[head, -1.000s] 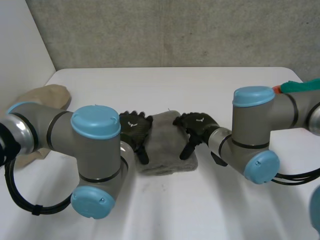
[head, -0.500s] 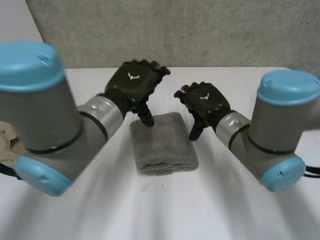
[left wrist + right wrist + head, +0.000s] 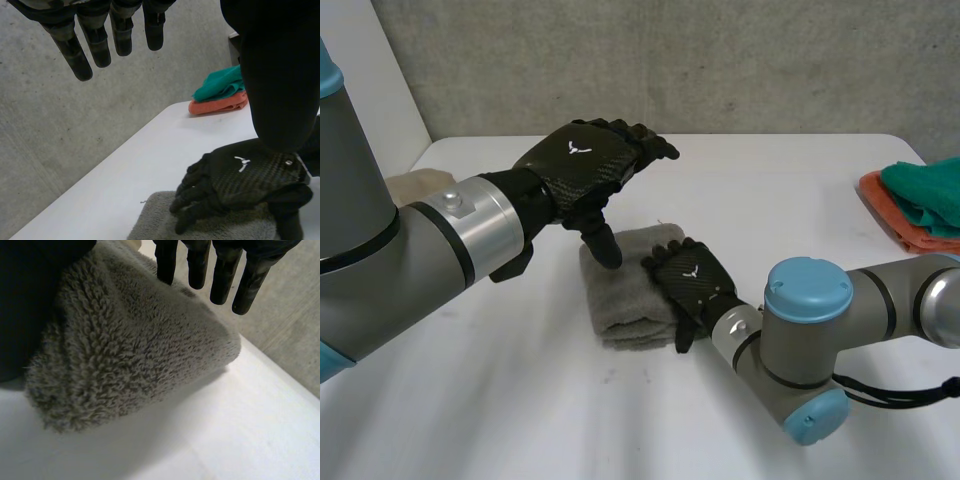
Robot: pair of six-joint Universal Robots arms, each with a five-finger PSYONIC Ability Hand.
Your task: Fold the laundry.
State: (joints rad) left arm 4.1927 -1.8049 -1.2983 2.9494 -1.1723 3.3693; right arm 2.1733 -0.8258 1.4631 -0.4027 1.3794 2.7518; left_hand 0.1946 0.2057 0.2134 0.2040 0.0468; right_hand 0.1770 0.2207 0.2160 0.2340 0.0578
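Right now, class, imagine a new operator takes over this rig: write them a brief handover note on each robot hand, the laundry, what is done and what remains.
Left robot hand: open, hovers above the grey towel, holding nothing.
Right robot hand: open, fingers lying on the towel's right side.
The towel lies folded in the middle of the table; a teal cloth sits on an orange cloth at the right edge; a beige cloth is at the far left.
Done: towel folded. Left: probably the beige cloth, which looks unfolded.
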